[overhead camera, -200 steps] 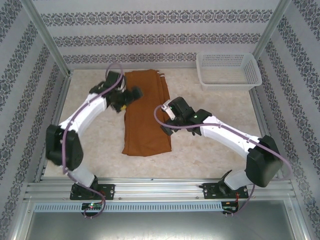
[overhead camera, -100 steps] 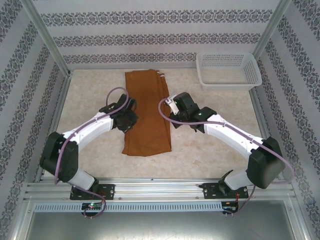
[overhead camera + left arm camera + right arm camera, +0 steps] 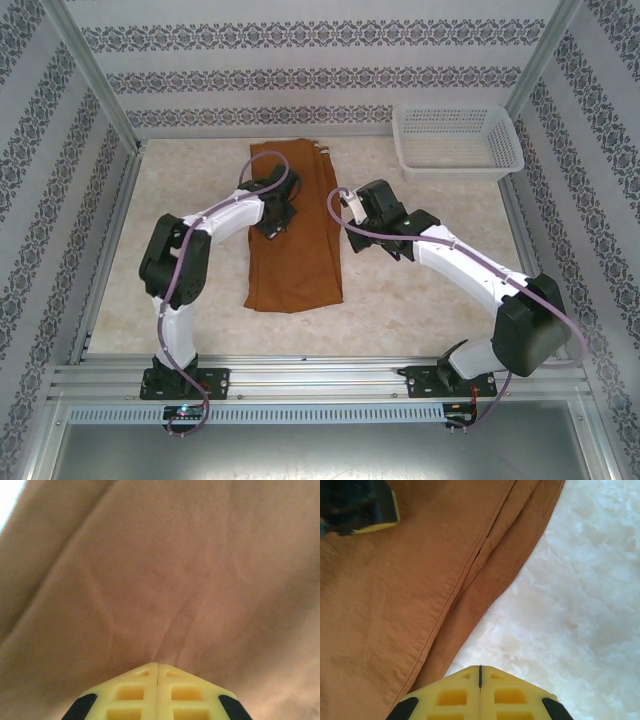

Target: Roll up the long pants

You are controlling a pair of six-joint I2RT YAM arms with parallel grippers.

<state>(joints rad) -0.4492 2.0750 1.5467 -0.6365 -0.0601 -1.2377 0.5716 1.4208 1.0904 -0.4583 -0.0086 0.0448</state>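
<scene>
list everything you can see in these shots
long pants: one, rust-brown, flat on the table's middle, lengthwise from far to near
basket: one, white plastic mesh, far right corner
table: one, pale marbled top, under everything
walls: three, grey patterned paper, around the table
metal rail: one, silver, near edge
arms: two, white with black joints, based on the rail
left fingers: one pair, yellow, shut, over the pants
right fingers: one pair, yellow, shut, over the pants' right edge

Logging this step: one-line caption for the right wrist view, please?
Right claw, shut, just off the right edge of the long pants lying flat on the pale table.
</scene>
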